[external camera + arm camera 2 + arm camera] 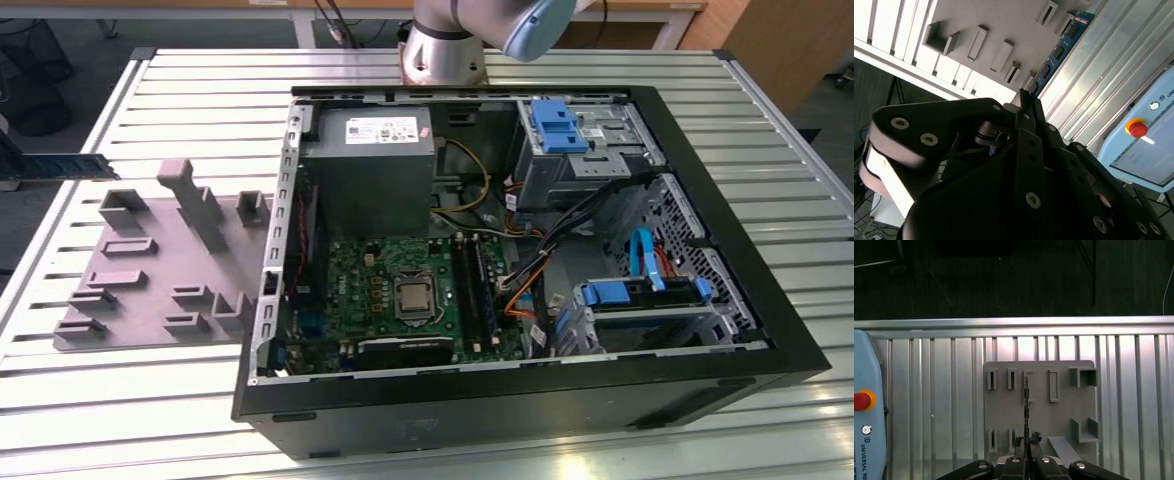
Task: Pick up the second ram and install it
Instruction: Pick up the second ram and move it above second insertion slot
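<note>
A slatted aluminium table (160, 400) carries an open computer case (534, 410) lying on its side. At the exterior view's left it also carries a grey holder plate (154, 265) with upright slots. Dark floor lies beyond the table edge, and a teach pendant (1149, 145) with a red button sits close by. The claw (1025, 100) is closed on one end of the second ram (1059, 50), which juts out in the air near the holder plate, well apart from the black memory slots (470, 275) on the motherboard. I judge the stick light and stiff but fragile (thin board, exposed chips), and smooth-faced, so apt to twist in a loose hold. The grip belongs on a short end or the bare long edges. Cables (534, 270) crowd the case beside the slots
</note>
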